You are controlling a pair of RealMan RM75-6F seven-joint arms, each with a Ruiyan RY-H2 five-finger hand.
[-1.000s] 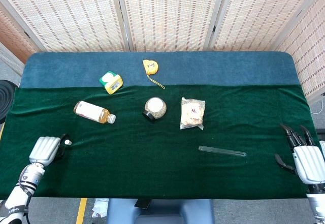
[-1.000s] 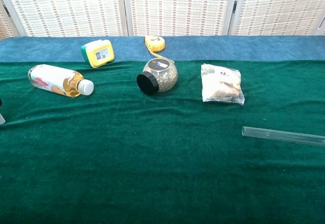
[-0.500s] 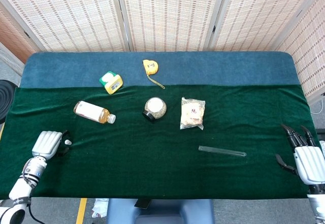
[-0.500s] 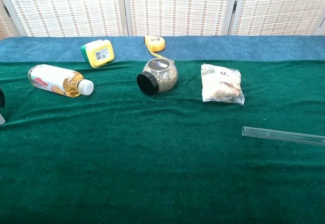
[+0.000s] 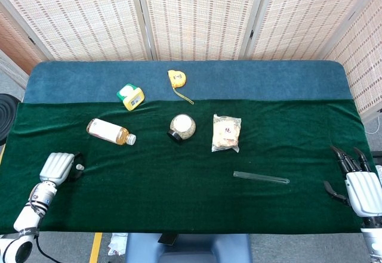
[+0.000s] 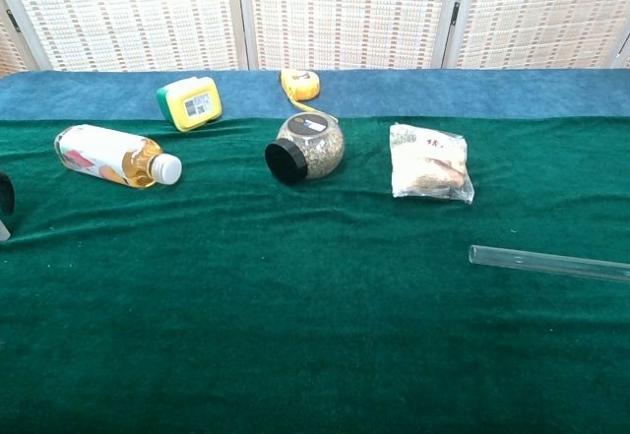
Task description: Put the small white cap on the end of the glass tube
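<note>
Cloth (image 5: 179, 203): dark green, blue far strip. Tape measure (image 5: 176, 77): yellow. Jar (image 5: 182, 126): black lid. Bottle (image 5: 110, 132): amber, white cap. Tube (image 5: 261, 178): clear.

On the surface (image 5: 179, 203) we find the jar (image 5: 182, 127) at centre, the bottle (image 5: 110, 132) at its 9 o'clock, the food packet (image 5: 226, 133) at 3, the tape measure (image 5: 176, 78) at 12, and the glass tube (image 5: 261, 178) at 4.

Left robot hand (image 5: 58, 166) beside small white cap (image 5: 79, 167), glass tube (image 5: 261, 178) lying apart, right robot hand (image 5: 360, 185) spread
</note>
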